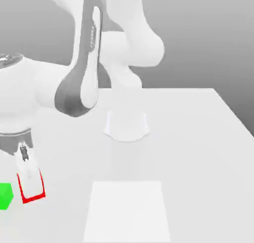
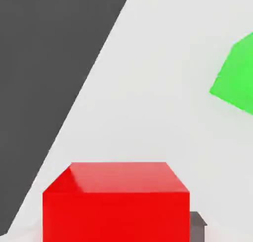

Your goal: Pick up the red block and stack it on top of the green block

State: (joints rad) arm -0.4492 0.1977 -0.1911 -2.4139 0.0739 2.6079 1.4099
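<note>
The red block [image 1: 32, 197] is held above the white table near the exterior view's left edge, mostly covered by a white finger. My gripper [image 1: 31, 185] stands over it, shut on the red block. In the hand view the red block [image 2: 116, 201] lies close up, with a dark finger pad [image 2: 197, 225] against its side. The green block [image 1: 4, 196] sits on the table just beyond the red one toward the exterior view's left, cut off by the frame; the two cubes stand apart. The green block [image 2: 236, 75] also shows in the hand view.
The white table [image 1: 198, 152] ends in an edge close to the blocks, with dark floor [image 2: 44, 77] beyond it. The arm's base [image 1: 126, 125] stands mid-table, and a paler square patch [image 1: 128, 209] lies at the front.
</note>
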